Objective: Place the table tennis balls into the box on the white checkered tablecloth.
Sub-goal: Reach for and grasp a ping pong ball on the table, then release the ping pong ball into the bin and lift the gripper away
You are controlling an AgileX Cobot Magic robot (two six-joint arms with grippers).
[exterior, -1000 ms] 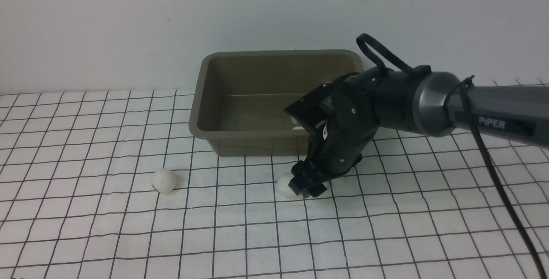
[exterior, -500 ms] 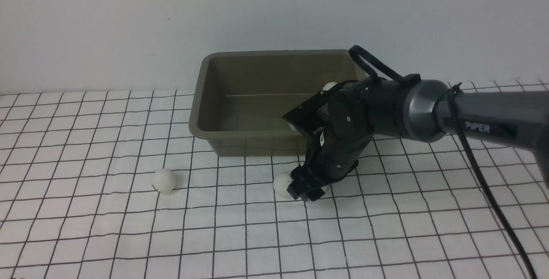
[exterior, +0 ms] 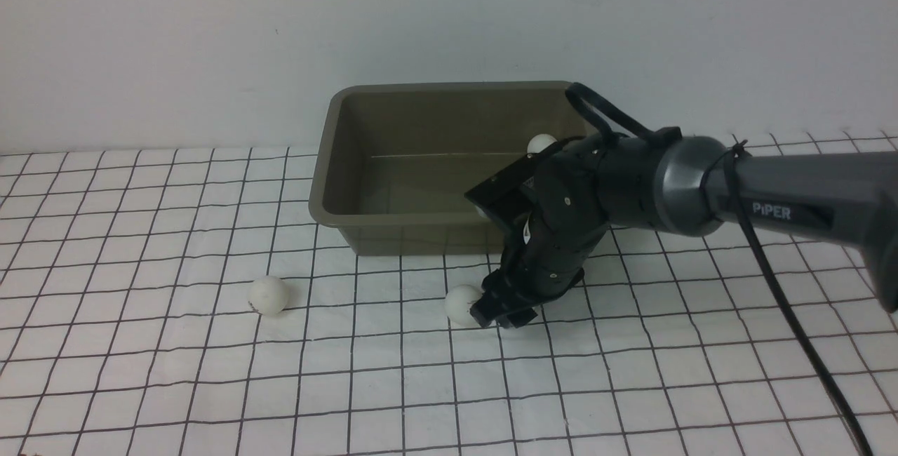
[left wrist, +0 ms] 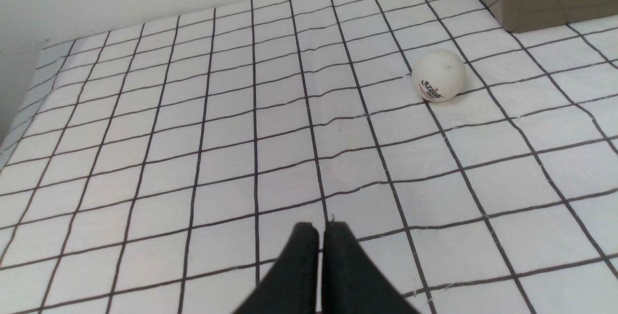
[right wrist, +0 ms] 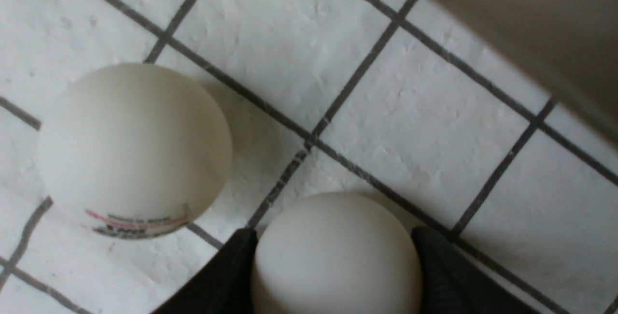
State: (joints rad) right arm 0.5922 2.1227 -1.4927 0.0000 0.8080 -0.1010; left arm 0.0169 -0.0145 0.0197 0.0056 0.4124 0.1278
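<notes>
My right gripper (exterior: 502, 314) is down on the white checkered tablecloth (exterior: 175, 386) just in front of the box (exterior: 337, 161). In the right wrist view the gripper (right wrist: 334, 233) is shut on a table tennis ball (right wrist: 335, 270), with a finger on each side. A second ball (right wrist: 133, 149) lies touching distance beside it and shows in the front view (exterior: 461, 304). Another ball (exterior: 268, 294) lies further left and shows in the left wrist view (left wrist: 438, 81). Two balls sit inside the box. My left gripper (left wrist: 321, 229) is shut and empty above the cloth.
The olive-grey box stands against the white back wall (exterior: 210, 35); its corner shows in the left wrist view (left wrist: 540, 0). The right arm (exterior: 701, 182) reaches across the box's front right corner. A black cable (exterior: 807, 344) hangs from it.
My right gripper has lowered a little to cloth level. The loose ball beside it has moved slightly left. One ball inside the box has come into view behind the arm.
</notes>
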